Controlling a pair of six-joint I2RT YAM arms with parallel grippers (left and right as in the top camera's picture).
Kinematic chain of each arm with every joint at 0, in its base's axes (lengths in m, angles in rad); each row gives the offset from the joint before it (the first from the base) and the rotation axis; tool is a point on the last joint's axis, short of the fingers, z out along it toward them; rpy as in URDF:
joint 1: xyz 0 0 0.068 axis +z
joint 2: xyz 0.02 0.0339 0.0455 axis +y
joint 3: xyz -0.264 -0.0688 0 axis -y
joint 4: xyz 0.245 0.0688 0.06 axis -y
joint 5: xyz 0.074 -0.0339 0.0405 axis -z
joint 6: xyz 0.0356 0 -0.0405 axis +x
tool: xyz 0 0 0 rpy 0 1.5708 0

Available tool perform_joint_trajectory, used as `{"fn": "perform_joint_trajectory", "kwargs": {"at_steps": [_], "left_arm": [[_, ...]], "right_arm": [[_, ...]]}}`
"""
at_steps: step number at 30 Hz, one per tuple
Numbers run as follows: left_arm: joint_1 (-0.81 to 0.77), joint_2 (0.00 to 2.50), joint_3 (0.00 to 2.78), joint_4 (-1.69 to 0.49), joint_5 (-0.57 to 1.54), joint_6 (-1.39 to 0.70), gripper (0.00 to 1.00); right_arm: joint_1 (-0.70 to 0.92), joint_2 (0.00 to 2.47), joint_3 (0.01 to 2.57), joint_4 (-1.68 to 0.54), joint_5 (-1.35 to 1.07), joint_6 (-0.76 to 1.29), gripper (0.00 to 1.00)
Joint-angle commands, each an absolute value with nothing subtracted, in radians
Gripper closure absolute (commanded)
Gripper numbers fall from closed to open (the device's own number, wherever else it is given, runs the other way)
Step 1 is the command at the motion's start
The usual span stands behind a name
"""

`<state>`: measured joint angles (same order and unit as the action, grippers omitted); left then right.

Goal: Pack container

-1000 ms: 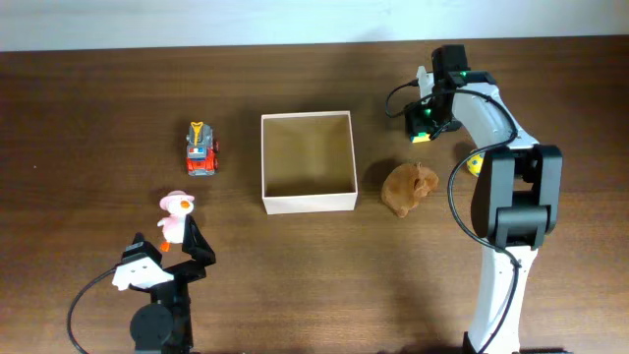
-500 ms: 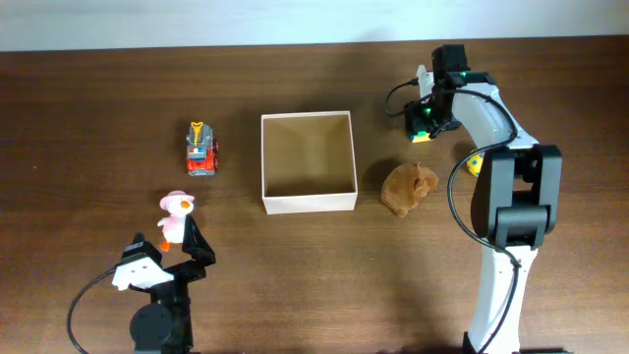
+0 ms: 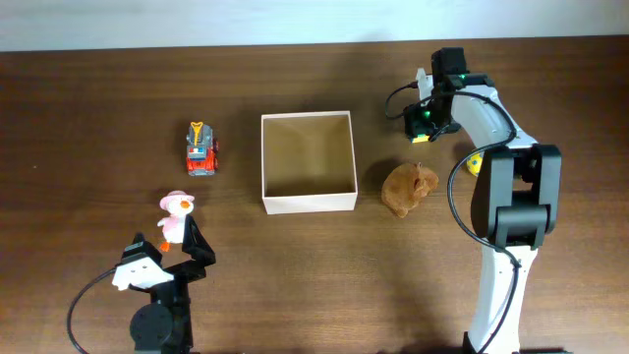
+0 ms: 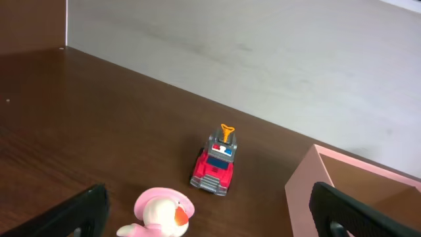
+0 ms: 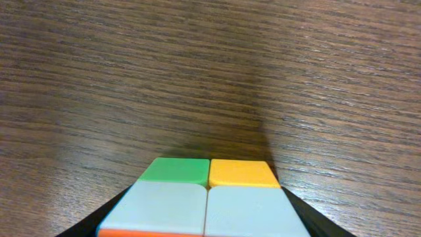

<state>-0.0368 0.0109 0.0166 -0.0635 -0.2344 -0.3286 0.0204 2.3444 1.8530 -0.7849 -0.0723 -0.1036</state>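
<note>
At table centre I see the square container [image 3: 308, 204] mouth-up, right gripper [image 3: 423, 120] open around a puzzle cube [image 5: 207, 197], left gripper [image 4: 209, 217] splayed.

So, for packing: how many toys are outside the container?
4: truck left of the container, brown plush right of it, pink bird by the left gripper, cube between the right gripper's open fingers. A half-hidden yellow thing may be a fifth.

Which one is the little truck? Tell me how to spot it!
Find the square white-walled container in the middle of the table. Look to its left, toward the far edge: the truck sits there. It is red with wheels, unlike the pink-hatted bird toy nearer the front.
</note>
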Motion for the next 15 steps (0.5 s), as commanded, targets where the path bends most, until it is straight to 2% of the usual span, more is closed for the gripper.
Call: {"fn": "perform_joint_trajectory", "kwargs": {"at_steps": [1, 12, 14, 15], "left_arm": [[-0.035, 0.006, 0.009, -0.061, -0.224, -0.313, 0.01], [-0.035, 0.006, 0.009, -0.061, -0.224, -0.313, 0.01], [-0.035, 0.006, 0.009, -0.061, -0.224, -0.313, 0.01], [-0.035, 0.006, 0.009, -0.061, -0.224, -0.313, 0.01]], "right_arm": [[0.026, 2.367, 1.844, -0.785, -0.078, -0.096, 0.35], [0.026, 2.392, 1.844, -0.78, -0.078, -0.096, 0.34], [0.026, 2.394, 1.844, -0.778, -0.079, -0.096, 0.36], [0.026, 2.394, 1.844, -0.777, -0.078, -0.096, 0.41]]}}
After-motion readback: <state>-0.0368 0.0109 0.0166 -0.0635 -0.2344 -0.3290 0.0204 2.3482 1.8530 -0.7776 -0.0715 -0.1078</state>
